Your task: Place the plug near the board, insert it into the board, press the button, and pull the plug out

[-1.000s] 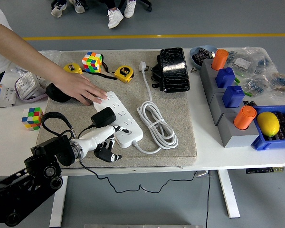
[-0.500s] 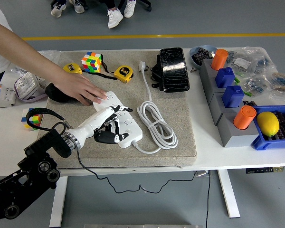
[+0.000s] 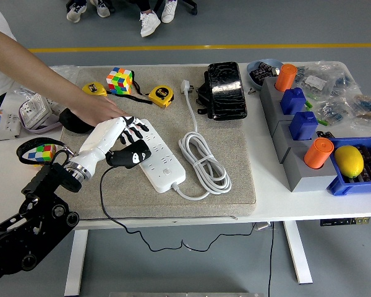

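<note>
Since earlier, left hand (image 3: 120, 139) slides up the board (image 3: 157, 154), fingers apparently open beside the plug (image 3: 128, 156); light, rigid, best gripped by its body.

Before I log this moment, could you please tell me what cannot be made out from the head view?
- Whether the black plug has its prongs seated in the power strip: the left robot hand covers it.
- The person's hand on the strip's far end: partly hidden behind the robot hand.
- The strip's button: too small to tell its state.
- The right robot hand: outside the picture.
</note>
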Robot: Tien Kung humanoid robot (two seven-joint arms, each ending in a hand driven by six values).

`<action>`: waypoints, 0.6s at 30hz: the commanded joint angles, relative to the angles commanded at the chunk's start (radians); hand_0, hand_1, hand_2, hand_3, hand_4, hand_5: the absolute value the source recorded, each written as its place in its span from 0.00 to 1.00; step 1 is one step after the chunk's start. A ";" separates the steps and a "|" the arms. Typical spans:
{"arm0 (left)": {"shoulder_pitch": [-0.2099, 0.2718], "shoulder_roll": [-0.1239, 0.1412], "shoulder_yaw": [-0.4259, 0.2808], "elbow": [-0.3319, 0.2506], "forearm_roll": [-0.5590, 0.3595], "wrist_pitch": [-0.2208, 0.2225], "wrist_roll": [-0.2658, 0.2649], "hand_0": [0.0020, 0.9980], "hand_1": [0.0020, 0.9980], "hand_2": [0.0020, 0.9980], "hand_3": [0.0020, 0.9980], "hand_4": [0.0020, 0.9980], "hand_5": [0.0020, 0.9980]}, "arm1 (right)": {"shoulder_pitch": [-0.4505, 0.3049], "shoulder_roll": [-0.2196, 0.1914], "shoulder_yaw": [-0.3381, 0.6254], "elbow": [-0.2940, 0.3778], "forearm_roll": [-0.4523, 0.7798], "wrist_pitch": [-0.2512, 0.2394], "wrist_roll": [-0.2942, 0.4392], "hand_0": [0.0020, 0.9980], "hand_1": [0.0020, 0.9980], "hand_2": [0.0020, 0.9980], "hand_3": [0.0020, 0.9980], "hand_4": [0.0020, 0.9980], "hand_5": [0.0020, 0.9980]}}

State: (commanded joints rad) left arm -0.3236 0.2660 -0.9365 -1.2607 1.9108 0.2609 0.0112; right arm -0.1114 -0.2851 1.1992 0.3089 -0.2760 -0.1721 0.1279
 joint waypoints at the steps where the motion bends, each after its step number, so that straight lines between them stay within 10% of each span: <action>1: -0.001 -0.002 -0.001 0.009 0.010 0.002 0.007 0.58 0.67 0.65 0.66 1.00 0.35 | 0.000 0.000 0.001 0.000 0.000 0.000 0.000 0.55 0.61 0.55 0.51 0.85 0.37; 18: -0.015 -0.026 -0.012 0.093 0.054 -0.033 0.101 0.49 0.59 0.58 0.66 1.00 0.39 | -0.001 0.000 -0.001 0.001 -0.001 0.000 0.000 0.55 0.61 0.55 0.51 0.85 0.37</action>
State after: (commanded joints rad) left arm -0.3382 0.2397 -0.9481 -1.1680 1.9645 0.2284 0.1120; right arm -0.1121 -0.2854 1.1977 0.3100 -0.2767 -0.1723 0.1283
